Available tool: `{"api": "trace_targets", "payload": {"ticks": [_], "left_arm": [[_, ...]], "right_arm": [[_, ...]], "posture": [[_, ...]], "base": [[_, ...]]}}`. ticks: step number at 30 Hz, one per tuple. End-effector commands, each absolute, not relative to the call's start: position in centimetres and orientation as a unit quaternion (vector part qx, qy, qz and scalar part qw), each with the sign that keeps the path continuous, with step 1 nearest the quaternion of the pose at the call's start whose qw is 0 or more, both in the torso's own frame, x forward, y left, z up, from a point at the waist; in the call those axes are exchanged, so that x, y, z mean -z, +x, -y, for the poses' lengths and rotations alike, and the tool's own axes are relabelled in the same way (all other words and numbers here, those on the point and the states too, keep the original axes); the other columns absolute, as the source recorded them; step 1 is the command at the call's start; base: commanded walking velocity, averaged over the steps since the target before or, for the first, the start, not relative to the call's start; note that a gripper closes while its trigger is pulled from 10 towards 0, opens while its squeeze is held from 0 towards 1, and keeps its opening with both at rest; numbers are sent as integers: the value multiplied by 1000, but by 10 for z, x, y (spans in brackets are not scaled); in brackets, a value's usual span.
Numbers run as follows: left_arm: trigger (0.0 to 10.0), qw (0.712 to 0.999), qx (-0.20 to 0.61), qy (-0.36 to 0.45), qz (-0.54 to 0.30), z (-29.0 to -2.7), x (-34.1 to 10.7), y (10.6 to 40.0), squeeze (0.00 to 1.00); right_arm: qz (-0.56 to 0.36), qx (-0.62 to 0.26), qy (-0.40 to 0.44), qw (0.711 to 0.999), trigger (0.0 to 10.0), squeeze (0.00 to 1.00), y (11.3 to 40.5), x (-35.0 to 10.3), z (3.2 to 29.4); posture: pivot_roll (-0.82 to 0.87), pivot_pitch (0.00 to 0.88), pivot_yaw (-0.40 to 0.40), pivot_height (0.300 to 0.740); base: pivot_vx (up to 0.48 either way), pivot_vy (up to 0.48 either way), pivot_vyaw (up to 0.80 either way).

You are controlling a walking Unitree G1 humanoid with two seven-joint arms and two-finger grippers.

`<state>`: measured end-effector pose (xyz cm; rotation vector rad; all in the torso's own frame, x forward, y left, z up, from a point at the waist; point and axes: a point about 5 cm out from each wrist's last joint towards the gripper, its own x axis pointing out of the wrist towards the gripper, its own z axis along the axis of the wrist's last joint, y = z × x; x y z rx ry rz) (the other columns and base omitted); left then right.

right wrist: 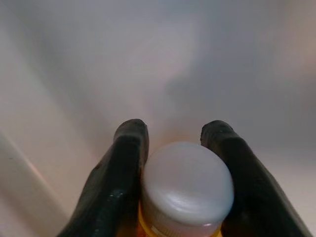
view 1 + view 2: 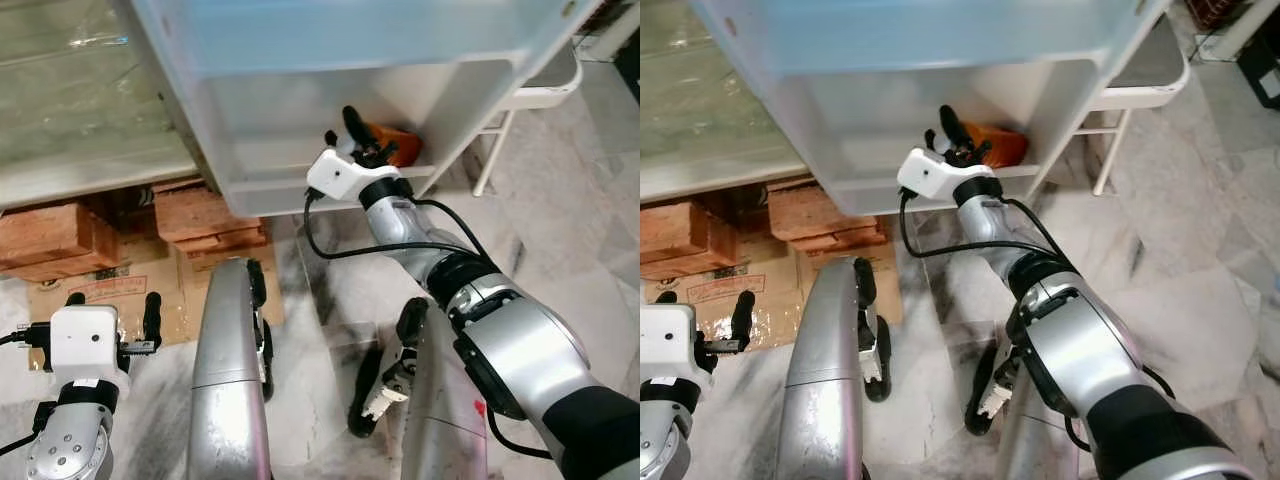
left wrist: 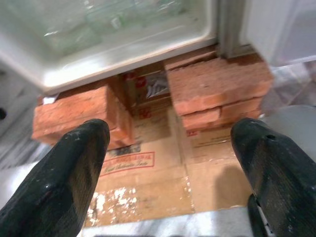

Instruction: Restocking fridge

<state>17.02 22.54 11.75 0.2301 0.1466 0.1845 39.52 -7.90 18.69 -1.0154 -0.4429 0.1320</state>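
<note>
Orange bottle (image 1: 185, 190) — between right end effector (image 1: 180, 148) fingers.

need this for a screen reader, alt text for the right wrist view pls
The right gripper has its two black fingers closed around an orange bottle's white cap, seen from above, with the pale, blurred inside of the fridge door shelf behind it.

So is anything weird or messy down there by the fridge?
Yes. The fridge rests on stacks of bricks over a stained, flattened cardboard box, an odd base. The right gripper holds an orange bottle in the door shelf; nothing spilled.
</note>
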Motion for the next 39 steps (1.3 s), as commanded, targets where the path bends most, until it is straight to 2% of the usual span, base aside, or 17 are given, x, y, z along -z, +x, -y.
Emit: {"api": "trace_targets", "payload": {"ticks": [1, 6, 12, 24, 34, 39], "left_arm": [[10000, 983, -104, 117, -96, -229, -111, 164, 0], [10000, 983, -103, 117, -96, -230, -110, 168, 0], [10000, 983, -104, 116, -95, -231, -109, 173, 0], [10000, 985, -104, 114, -81, -231, -109, 187, 0], [10000, 985, -109, 112, -78, -231, -109, 187, 0], [10000, 984, -115, 111, -79, -232, -108, 188, 0]], "right_arm": [[133, 54, -506, 850, 10000, 898, 404, -185, 144], [111, 100, -491, 858, 10000, 871, 405, -191, 172], [102, 129, -483, 860, 10000, 871, 404, -195, 190], [146, 109, -456, 871, 10000, 878, 404, -207, 184], [154, 98, -453, 872, 10000, 882, 405, -208, 180], [167, 94, -423, 886, 10000, 878, 405, -215, 178]], "posture": [[324, 444, -65, 526], [310, 429, -63, 526], [297, 410, -57, 526], [278, 371, -64, 526], [278, 363, -69, 526], [275, 359, -75, 526]], "base": [[0, 0, 0], [0, 0, 0], [0, 0, 0], [0, 0, 0], [0, 0, 0], [0, 0, 0]]}}
